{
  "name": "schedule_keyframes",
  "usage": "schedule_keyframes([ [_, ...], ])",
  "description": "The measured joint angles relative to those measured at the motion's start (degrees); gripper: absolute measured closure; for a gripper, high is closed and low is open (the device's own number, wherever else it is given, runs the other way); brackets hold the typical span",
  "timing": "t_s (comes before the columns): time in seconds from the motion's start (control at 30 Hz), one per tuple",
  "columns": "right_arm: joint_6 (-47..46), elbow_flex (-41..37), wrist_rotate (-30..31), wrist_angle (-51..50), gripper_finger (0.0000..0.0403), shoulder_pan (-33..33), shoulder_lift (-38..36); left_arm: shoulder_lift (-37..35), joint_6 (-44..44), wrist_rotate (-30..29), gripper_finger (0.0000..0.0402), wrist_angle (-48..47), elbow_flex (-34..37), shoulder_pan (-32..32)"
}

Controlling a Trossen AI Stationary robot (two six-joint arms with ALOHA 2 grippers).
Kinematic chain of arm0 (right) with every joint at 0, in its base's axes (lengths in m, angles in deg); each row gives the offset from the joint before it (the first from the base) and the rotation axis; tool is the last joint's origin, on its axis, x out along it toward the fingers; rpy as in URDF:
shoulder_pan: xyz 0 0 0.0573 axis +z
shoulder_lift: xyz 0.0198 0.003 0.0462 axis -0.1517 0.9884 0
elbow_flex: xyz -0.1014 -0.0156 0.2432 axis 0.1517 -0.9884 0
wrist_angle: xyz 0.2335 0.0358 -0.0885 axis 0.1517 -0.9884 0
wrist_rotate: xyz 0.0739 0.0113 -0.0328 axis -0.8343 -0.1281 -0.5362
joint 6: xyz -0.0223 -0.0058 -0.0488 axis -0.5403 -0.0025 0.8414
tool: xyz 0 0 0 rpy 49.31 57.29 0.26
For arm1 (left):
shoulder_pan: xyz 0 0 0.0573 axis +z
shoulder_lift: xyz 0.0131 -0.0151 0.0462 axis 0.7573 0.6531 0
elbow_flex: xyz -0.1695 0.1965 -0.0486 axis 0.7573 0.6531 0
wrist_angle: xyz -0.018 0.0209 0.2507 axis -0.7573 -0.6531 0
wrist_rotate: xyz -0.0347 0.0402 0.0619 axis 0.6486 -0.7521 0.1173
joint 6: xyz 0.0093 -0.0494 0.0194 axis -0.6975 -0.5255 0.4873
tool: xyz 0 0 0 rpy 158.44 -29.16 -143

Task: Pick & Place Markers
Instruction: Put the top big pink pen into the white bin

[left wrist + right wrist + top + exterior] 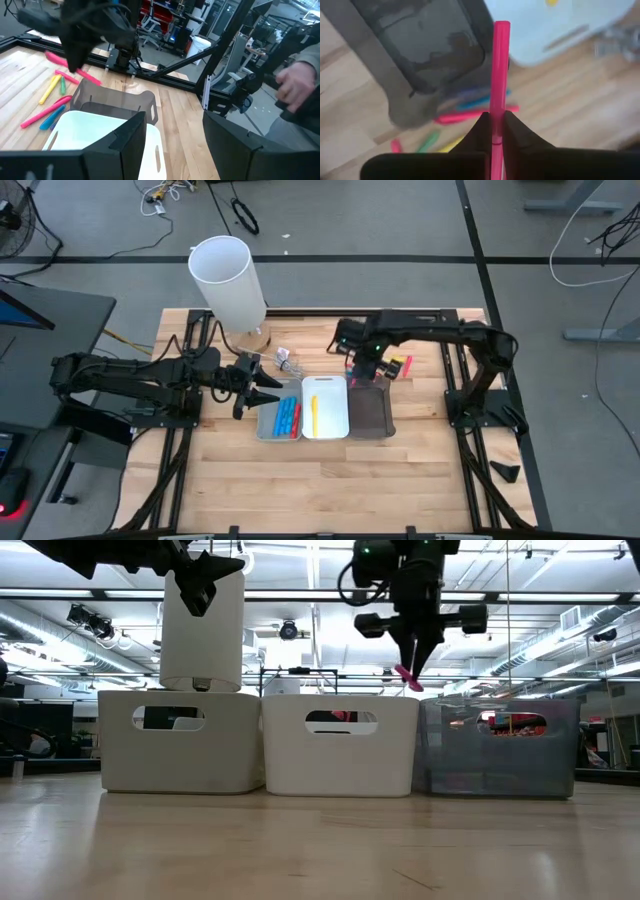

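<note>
2 grippers work above the bench (330, 480). The right gripper (495, 131) has its jaws pinched on 1 pink marker (498, 75), a thin straight pen, held above the dark tray's (369, 412) far edge. The left gripper (262, 387) hangs with jaws spread and empty above the grey tray (266, 426). 3 trays sit in a row; the white tray (326, 424) stands between the others. Blue and red markers (288, 417) lie in the grey tray, 1 yellow marker (312, 414) in the white. Loose markers (50, 102) lie beyond the right jaws.
</note>
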Motion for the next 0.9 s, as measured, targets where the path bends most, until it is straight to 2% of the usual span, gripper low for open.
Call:
schedule_keyframes([
  [0.4,1.9,0.0,0.0,7.1,0.0391,8.8,5.1,0.0,0.0,0.0,0.02,0.0,0.0,0.0],
  [0.9,5.9,0.0,-0.1,15.0,0.0391,14.1,5.8,0.0,0.0,0.0,0.02,0.0,0.0,0.0],
])
